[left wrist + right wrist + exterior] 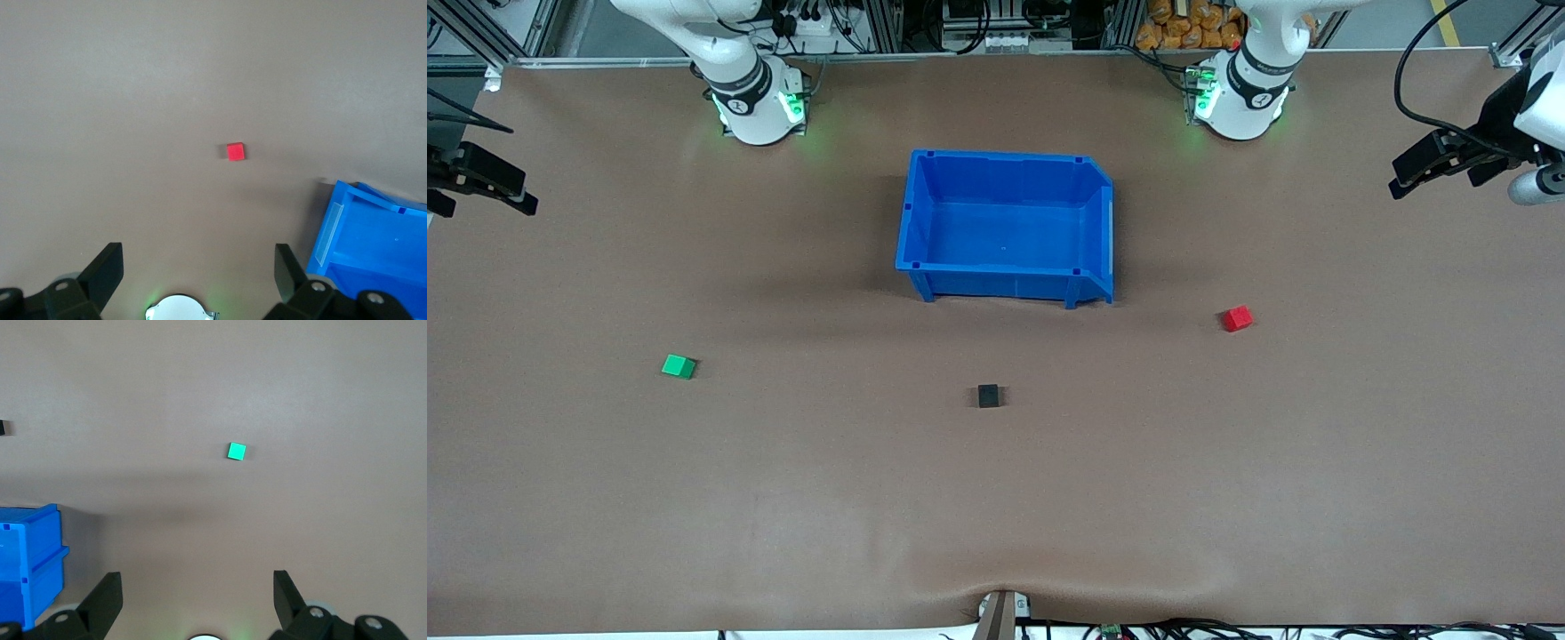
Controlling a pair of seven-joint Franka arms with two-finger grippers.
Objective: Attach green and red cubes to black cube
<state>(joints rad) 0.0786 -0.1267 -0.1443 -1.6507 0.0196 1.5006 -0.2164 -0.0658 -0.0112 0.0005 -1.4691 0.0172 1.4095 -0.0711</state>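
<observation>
- The black cube (988,396) sits on the brown table (996,516), near the middle of its width, nearer to the front camera than the blue bin (1007,224) and apart from it.
- The black cube also shows as a sliver at the edge of the right wrist view (2,427).
- The green cube (679,366) lies toward the right arm's end of the table, well apart from the black cube and a little farther from the front camera than it.
- In the right wrist view the green cube (236,451) lies alone on bare table, touching nothing.
- The red cube (1237,318) lies toward the left arm's end of the table, well apart from the black cube and farther from the front camera than it.
- In the left wrist view the red cube (235,152) sits on bare table, near the bin (373,247) but not touching it.
- None of the three cubes touches another; nothing is attached yet.
- The bin stands upright between the two arm bases and the black cube, with nothing inside it.
- The left gripper (199,273) hangs in the air over the table at the left arm's end; its fingers (107,270) are spread wide and hold nothing.
- The right gripper (198,593) hangs over the table at the right arm's end, fingers (105,593) likewise spread wide and holding nothing.
</observation>
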